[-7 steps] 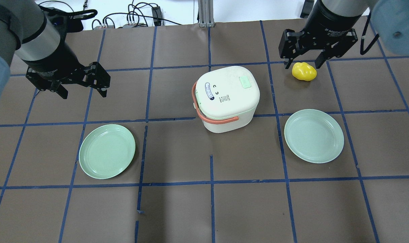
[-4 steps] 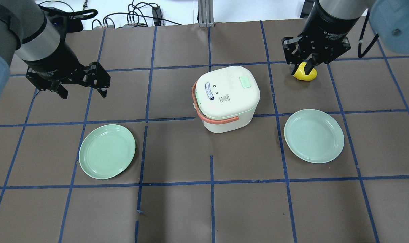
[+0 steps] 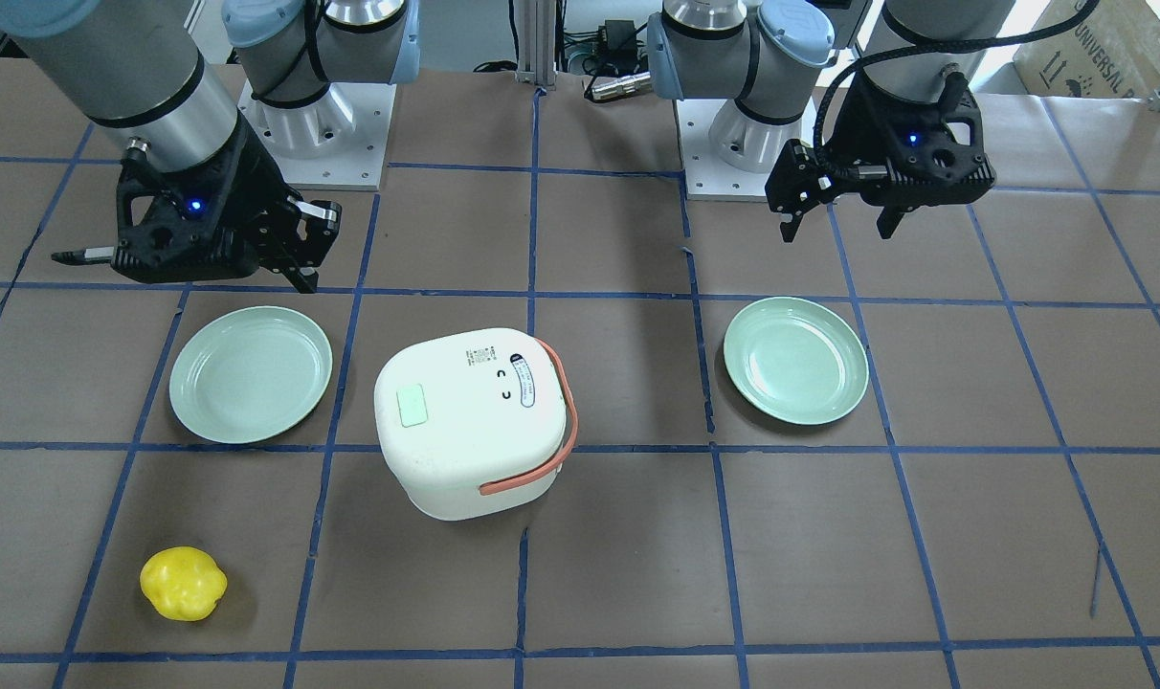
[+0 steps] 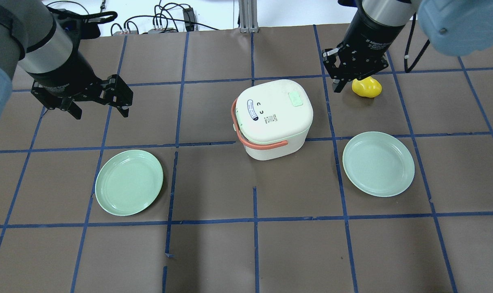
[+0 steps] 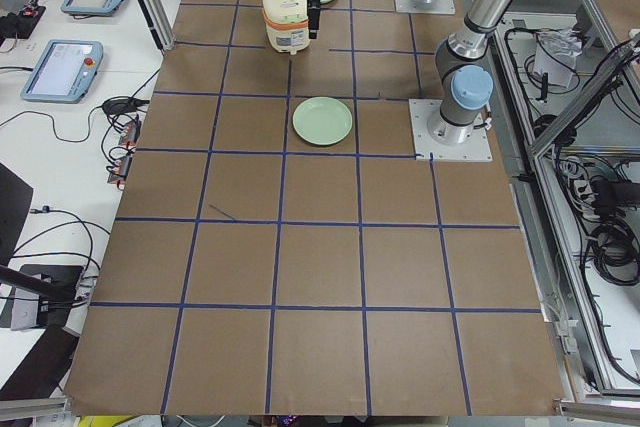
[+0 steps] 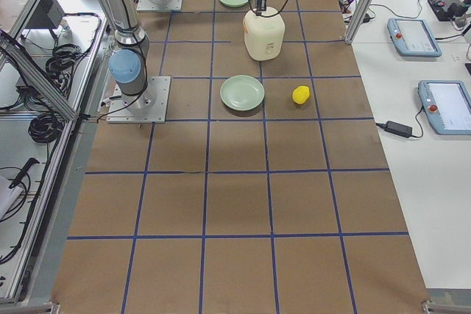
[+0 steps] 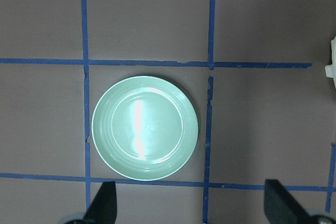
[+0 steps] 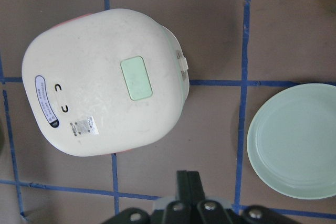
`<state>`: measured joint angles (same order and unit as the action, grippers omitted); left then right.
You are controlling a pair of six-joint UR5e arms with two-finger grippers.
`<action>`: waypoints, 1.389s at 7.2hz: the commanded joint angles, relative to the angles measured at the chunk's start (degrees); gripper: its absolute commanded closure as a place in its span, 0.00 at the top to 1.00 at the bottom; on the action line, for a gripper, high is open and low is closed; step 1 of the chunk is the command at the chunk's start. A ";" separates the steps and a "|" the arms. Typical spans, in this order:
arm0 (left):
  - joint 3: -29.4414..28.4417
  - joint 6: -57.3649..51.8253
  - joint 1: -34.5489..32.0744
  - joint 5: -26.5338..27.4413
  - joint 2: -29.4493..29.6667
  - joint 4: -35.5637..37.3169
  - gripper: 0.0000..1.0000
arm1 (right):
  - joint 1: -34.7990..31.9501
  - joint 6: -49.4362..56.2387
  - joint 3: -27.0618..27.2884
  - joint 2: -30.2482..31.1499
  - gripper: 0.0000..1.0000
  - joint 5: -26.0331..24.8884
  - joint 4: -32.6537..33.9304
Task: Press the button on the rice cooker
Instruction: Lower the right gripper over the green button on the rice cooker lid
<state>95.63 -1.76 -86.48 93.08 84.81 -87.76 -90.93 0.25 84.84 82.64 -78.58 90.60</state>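
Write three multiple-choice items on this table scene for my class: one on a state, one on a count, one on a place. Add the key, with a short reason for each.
1. The lid of the rice cooker is:
A shut
B propped open
C taken off

2. How many green plates are there?
A one
B three
C two

3. The yellow object lies:
A on a plate
B on the cooker
C on the bare table

Key:
1 A, since the lid sits flush on the body.
2 C, since one plate lies to each side of the cooker.
3 C, since brown table surface shows all round it.
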 commanded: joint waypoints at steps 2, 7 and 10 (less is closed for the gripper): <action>0.00 0.00 0.00 0.00 0.00 0.04 1.00 | -0.21 0.71 -5.90 -8.00 0.04 5.25 2.48; 0.00 0.00 0.00 0.00 0.00 0.04 1.00 | -2.41 0.62 -6.09 -12.24 0.03 10.02 5.64; 0.00 0.00 0.00 0.00 0.00 0.04 1.00 | -2.06 2.98 -5.82 -13.12 0.03 9.76 5.82</action>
<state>95.63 -1.76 -86.49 93.08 84.81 -87.72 -93.21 1.71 78.96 69.82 -68.68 96.32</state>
